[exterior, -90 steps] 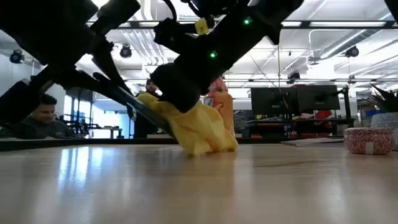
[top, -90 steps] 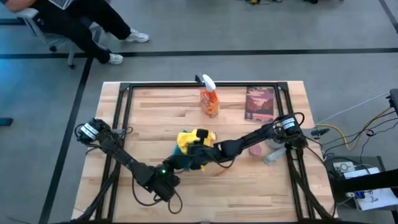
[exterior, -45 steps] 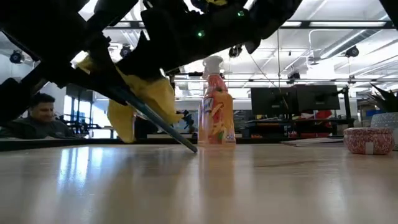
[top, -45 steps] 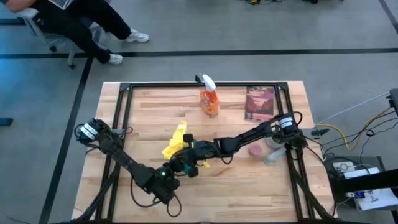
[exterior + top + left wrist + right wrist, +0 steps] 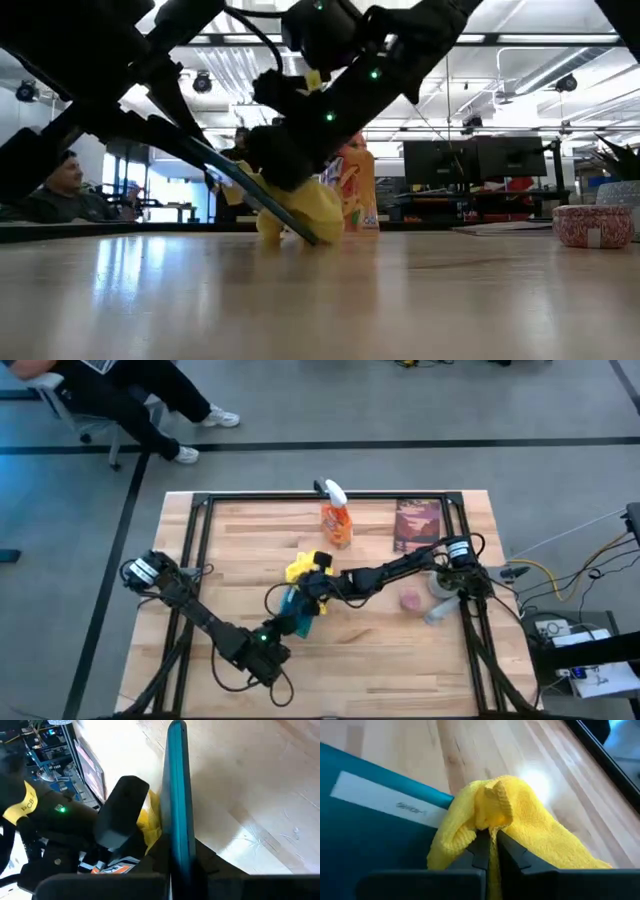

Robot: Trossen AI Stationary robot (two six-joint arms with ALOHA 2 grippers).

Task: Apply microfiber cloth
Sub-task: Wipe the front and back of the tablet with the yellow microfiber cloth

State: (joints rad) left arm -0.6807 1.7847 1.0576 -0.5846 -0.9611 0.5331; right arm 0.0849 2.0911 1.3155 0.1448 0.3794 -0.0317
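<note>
The yellow microfiber cloth [image 5: 304, 569] [image 5: 300, 212] is bunched in my right gripper [image 5: 490, 847] near the table's middle, its lower part down at the wood. It lies against the face of a teal tablet [image 5: 299, 616] [image 5: 177, 795]. My left gripper [image 5: 176, 870] is shut on that tablet and holds it slanted. In the low view the tablet [image 5: 230, 175] shows edge-on, with its low end by the cloth. My left gripper pinches the tablet between its two fingers across its thin edge [image 5: 178, 851]. The tablet slants up from a low end [image 5: 312, 238] at the table top. My right gripper pinches a gathered fold of the cloth [image 5: 492, 822] between its fingertips, several layers. It reaches in from the table's right. The cloth bulges around the fingers and touches the tablet's face [image 5: 385, 820].
An orange spray bottle [image 5: 336, 520] stands just beyond the cloth, toward the far edge. A dark red book [image 5: 417, 525] lies at the far right. A pink tin [image 5: 411, 600] sits under the right arm. Bare wood lies toward the near edge.
My right gripper has swept the cloth up along the tablet's face, toward the table's left and near side. It then came back down toward the far right, and the cloth is low at the table again. The tablet has stayed slanted in my left gripper.
</note>
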